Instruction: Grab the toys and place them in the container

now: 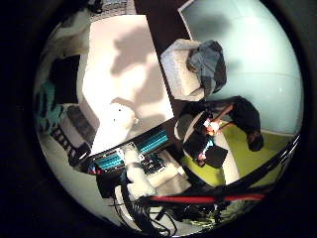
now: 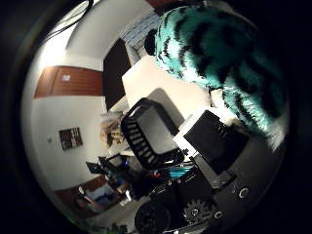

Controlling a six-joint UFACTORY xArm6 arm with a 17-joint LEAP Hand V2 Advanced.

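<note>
Right against the palm sits a teal plush toy (image 2: 222, 63) with black stripes, its fur shaggy and thick, filling a large share of the thumb-side view. A paler, whitish patch of the toy shows at its lower edge, beside the hand's (image 2: 214, 139) black and white parts. The toy presses close to the hand's body, and it seems to be held there, off the white table (image 2: 170, 92), though the fingers' curl around it is not plainly shown, so I cannot tell for sure whether the hand is clenched on it or merely touching it.

Below the palm, on the table, stands a black slatted container (image 2: 146, 136), open at the top, well apart from the toy. A strip of the same teal and black fur (image 1: 47, 106) shows at the rim of the little-finger-side view. That view also shows a white plush toy (image 1: 116, 124) lying on the table near its edge, close to the hand's white finger parts.
</note>
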